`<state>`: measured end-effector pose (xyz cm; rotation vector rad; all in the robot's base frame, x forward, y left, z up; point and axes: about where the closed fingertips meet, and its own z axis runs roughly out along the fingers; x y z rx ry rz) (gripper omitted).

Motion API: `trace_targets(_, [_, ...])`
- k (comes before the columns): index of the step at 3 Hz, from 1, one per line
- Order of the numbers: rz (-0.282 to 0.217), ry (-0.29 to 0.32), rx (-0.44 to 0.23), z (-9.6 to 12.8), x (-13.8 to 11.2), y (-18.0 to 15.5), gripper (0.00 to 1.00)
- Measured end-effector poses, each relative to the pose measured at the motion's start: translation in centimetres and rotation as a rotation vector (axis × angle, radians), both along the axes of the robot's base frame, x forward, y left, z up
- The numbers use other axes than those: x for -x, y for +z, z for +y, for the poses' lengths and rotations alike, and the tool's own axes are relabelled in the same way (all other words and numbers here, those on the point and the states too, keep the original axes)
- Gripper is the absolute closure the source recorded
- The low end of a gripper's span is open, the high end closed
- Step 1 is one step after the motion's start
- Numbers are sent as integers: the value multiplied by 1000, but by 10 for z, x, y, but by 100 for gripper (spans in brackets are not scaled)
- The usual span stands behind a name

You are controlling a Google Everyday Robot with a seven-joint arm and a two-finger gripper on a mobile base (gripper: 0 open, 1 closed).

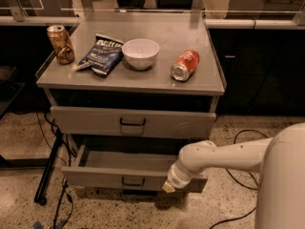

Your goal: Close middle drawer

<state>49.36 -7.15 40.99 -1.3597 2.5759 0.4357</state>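
Note:
The middle drawer [95,176] is pulled out from the grey cabinet. It is shallow and grey, with a small dark wire handle [132,181] at the centre of its front. Its inside looks empty. My gripper [168,186] is at the end of the white arm [224,155], which reaches in from the right. It sits low against the right part of the drawer's front, right of the handle. The arm covers the drawer's right end.
The top drawer [167,123] above is closed. On the cabinet top [167,42] are a brown can [61,44], a chip bag [102,54], a white bowl [140,53] and a red can lying on its side [185,65]. Cables [55,142] and a black stand leg lie on the floor at left.

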Motion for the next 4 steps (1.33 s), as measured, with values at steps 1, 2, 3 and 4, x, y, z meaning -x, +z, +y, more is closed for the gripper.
trace_targets(1, [0, 0, 0, 0, 0, 0, 80])
trace_targets(2, [1, 0, 0, 0, 0, 0, 51])
trace_targets(3, [1, 0, 0, 0, 0, 0, 26])
trace_targets(4, [1, 0, 0, 0, 0, 0, 5])
